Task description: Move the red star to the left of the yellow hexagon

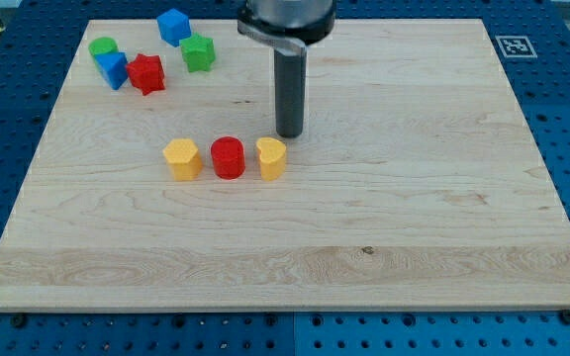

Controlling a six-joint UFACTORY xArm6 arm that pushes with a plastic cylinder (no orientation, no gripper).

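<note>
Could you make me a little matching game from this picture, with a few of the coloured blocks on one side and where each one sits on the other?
Things:
1. red star
2. yellow hexagon
3. yellow heart
4. green star

Places:
A. just below my tip, right end of the middle row
B. left end of the middle row
C. touching a blue block, upper left
D. beside the other blue block, near the view's top

Pairs: 1-C, 2-B, 3-A, 4-D
</note>
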